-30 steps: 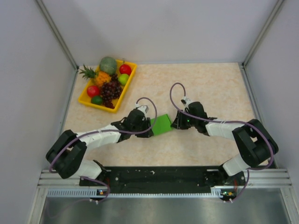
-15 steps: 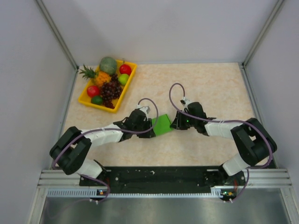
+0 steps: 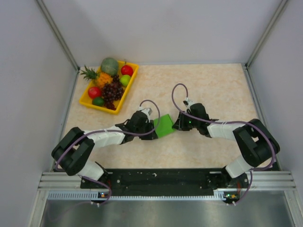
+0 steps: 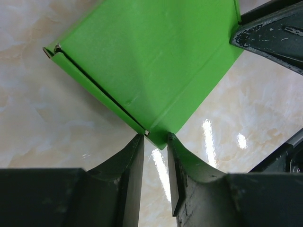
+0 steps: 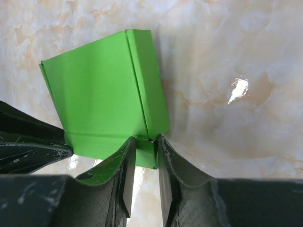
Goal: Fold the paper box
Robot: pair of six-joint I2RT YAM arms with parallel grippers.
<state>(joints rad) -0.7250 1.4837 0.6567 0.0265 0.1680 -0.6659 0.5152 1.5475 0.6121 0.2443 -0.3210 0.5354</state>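
Between the tips of the left claw (image 4: pixel 155 142) sits one corner of the paper box (image 4: pixel 151 61). The jaws stand narrow, with only a slit between them. The corner barely enters that slit, so whether it is truly pinched cannot be told from this angle. From there the green sheet fans away ahead of the claw, lying flat on the surface (image 4: pixel 42 123), with a creased strip running along one side.

The right claw (image 5: pixel 144 144) meets the box from the opposite end. Its jaws are drawn close on a small flap that fills the gap between them. The rest of the box spreads out just beyond its fingertips, and a folded band lies along one edge. Each claw shows at the far side of the box in the other's wrist camera, so the box lies directly between them, held at both ends.

The step in hand looks like shaping a crease, with the folding partway done. The next move probably needs one claw to anchor its end while the other turns its flap over without tearing the thin card.

Well apart from both claws, beyond the left one, a yellow tray (image 3: pixel 129 88) of fruit sits untouched.
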